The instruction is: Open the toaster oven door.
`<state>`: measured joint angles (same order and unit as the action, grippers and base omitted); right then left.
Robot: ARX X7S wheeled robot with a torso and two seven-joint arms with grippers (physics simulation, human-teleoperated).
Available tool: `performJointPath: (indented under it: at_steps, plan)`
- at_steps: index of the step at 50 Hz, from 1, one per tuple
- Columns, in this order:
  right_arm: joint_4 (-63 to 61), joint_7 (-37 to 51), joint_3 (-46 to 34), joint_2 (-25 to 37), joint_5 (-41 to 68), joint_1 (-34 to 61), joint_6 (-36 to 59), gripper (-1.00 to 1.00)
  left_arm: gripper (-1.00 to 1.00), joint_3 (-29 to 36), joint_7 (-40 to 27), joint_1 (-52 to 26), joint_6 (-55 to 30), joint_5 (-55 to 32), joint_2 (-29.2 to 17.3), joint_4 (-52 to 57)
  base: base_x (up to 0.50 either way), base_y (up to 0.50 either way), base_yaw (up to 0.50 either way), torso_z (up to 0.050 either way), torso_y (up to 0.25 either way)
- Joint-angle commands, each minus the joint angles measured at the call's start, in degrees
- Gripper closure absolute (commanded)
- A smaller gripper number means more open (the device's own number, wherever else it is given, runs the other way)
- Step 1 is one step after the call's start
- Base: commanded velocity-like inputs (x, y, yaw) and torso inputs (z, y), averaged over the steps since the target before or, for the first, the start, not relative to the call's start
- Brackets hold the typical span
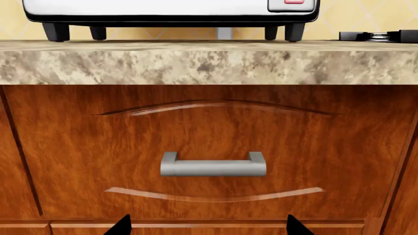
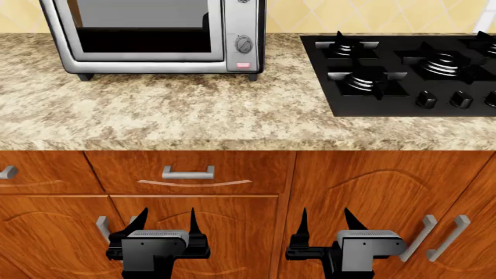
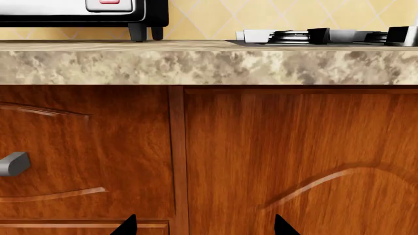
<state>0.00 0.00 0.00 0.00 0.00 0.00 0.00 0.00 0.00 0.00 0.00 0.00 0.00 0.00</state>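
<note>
The stainless-steel toaster oven (image 2: 155,35) stands at the back left of the counter. Its door (image 2: 143,29), silver-framed with a dark glass window, looks closed; the top edge and bar handle are cut off by the head view. A round knob (image 2: 244,43) and a pink-red button (image 2: 243,65) sit on its right panel. My left gripper (image 2: 166,218) and right gripper (image 2: 326,220) are both open and empty, low in front of the cabinet fronts, well below the oven. The left wrist view shows the oven's underside (image 1: 170,10) above my left gripper (image 1: 209,225). The right wrist view shows the oven's corner (image 3: 78,10) and my right gripper (image 3: 203,226).
A granite countertop (image 2: 194,110) overhangs wooden cabinets. A black gas hob (image 2: 403,70) lies at the right. A drawer with a silver handle (image 2: 188,172) is just above my left gripper. Cabinet doors with bar handles (image 2: 442,235) are at the lower right.
</note>
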Motion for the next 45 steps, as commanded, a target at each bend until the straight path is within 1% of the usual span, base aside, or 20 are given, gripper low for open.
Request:
performJointPath:
  at_steps: [1, 7, 9, 19, 28, 33, 41, 45]
  plan:
    - [0.14, 1.23, -1.09, 0.89, 0.81, -0.02, -0.10, -1.00, -1.00, 1.11, -1.02, 0.00, 0.01, -0.84, -0.91, -0.07, 0.00, 0.00, 0.00, 0.000, 0.000]
    - [0.86, 2.82, -2.50, 2.07, 1.62, -0.10, -0.46, -1.00, -1.00, 3.27, -2.28, 0.30, -0.03, -1.18, -2.13, 0.31, 0.00, 0.00, 0.00, 0.000, 0.000]
    - [0.48, 2.96, -2.95, 2.28, 2.03, -0.13, -0.27, -1.00, -1.00, 3.53, -1.60, 0.50, -0.25, -2.68, -2.43, 0.72, 0.00, 0.00, 0.00, 0.000, 0.000]
    - [0.66, 3.83, -4.31, 3.35, 3.42, 0.13, -0.51, -1.00, -1.00, 5.38, -1.79, 1.04, -1.82, -3.72, -3.80, 3.10, 0.00, 0.00, 0.00, 0.050, 0.000]
    - [-1.26, 4.34, -4.91, 4.55, 4.38, 1.51, 1.58, -1.00, -1.00, 5.96, -2.01, 0.57, -5.36, -4.80, -5.31, 7.55, 0.00, 0.00, 0.00, 0.050, 0.000]
    - [-3.56, 4.70, -4.73, 5.60, 4.88, 3.52, 4.30, -1.00, -1.00, 6.05, -1.99, -1.10, -9.60, -5.20, -6.87, 11.63, 0.00, 0.00, 0.00, 0.050, 0.000]
    - [-8.18, 4.93, -3.59, 7.88, 6.36, 8.88, 10.86, -1.00, -1.00, 5.35, -1.25, -5.74, -20.58, -6.74, -10.03, 20.70, 0.00, 0.00, 0.00, 0.050, 0.000]
    - [-8.87, 4.67, -3.45, 8.75, 6.92, 11.36, 13.31, -1.00, -1.00, 4.54, -0.60, -9.35, -26.90, -8.31, -11.57, 24.26, 0.00, 0.00, 0.00, 0.050, 0.000]
